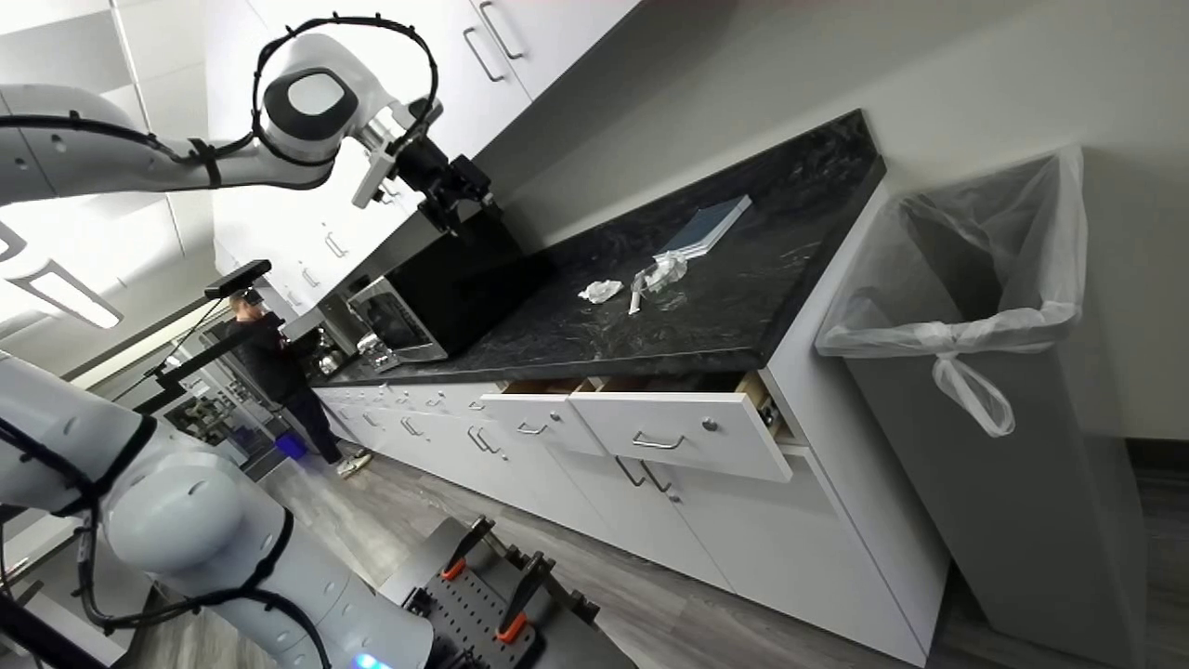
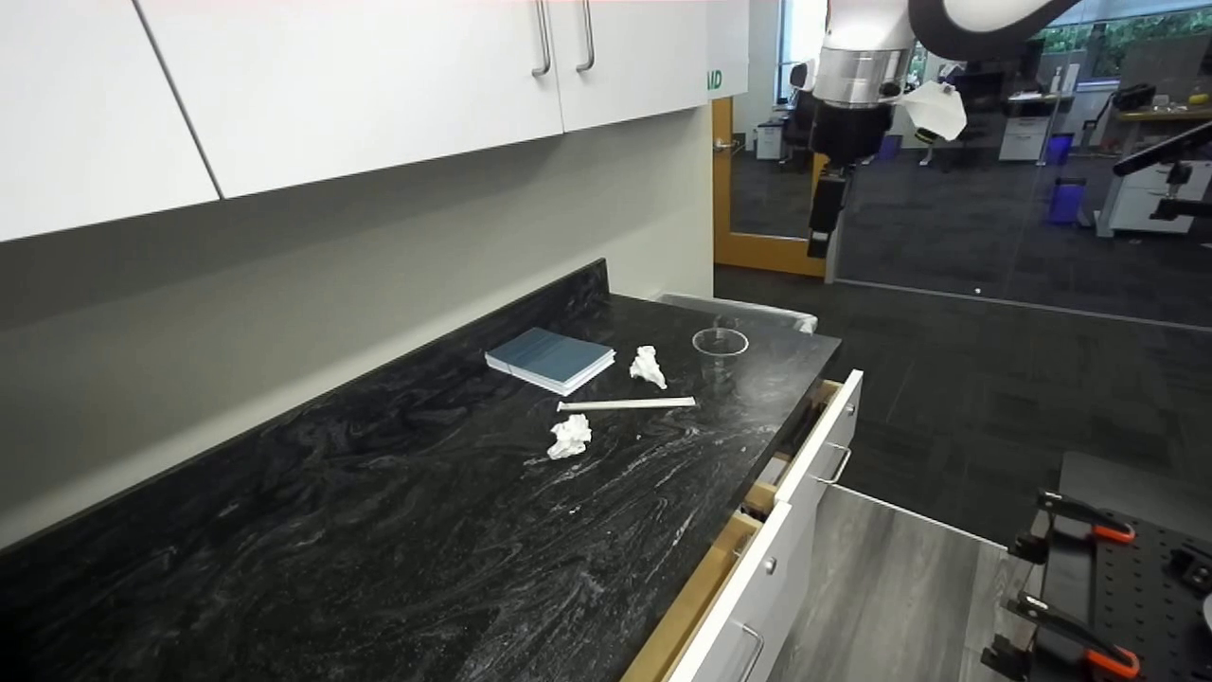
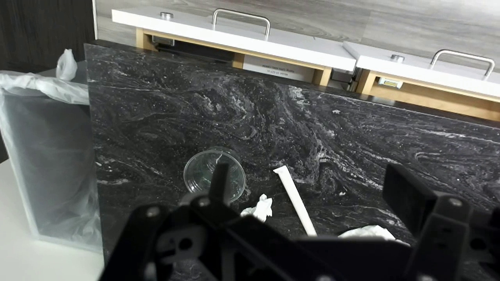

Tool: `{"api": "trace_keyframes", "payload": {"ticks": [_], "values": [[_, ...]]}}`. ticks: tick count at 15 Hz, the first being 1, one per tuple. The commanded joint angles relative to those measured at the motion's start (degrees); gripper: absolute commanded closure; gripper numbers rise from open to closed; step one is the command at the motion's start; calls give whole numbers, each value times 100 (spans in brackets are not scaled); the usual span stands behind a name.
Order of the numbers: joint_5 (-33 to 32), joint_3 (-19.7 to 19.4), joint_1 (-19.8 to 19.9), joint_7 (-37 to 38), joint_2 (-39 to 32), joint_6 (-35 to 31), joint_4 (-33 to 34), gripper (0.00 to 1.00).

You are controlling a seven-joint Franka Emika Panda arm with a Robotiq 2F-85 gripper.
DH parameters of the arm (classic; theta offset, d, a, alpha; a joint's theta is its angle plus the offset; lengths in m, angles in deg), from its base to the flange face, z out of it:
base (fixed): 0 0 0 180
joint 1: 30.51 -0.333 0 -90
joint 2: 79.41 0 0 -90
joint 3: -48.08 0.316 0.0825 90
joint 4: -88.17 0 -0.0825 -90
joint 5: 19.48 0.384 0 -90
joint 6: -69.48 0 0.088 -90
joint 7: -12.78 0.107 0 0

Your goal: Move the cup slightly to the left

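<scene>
Probably at approach stage above the bench (image 3: 156,125) with tool (image 3: 312,187) wide and empty; next, centre over the cup (image 3: 200,175), left of middle in the wrist view, then descend.

Site: office kitchenette. In both exterior views: black marbled countertop (image 2: 379,540) under white wall cabinets (image 2: 379,80), lockable drawers (image 1: 692,418) below. In an exterior view: microwave (image 1: 455,288) on the countertop, bag-lined trash bin (image 1: 1022,483) beside its end. In an exterior view, beyond a wood-framed glass door (image 2: 772,251) and glass partition (image 2: 947,218): desks (image 2: 1160,116), blue wastebaskets (image 2: 1067,201), windows (image 2: 1169,26) onto greenery. Dark carpet (image 2: 933,388) meets grey wood-look flooring (image 2: 885,568) near the drawers.
</scene>
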Motion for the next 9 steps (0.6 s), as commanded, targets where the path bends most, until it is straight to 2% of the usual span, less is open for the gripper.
{"api": "trace_keyframes", "payload": {"ticks": [1,3,9], "values": [[13,47,41,-8,-56,10,52,0],[-62,97,83,280,-269,-149,189,0],[-211,36,210,986,-2018,-1250,982,0]]}}
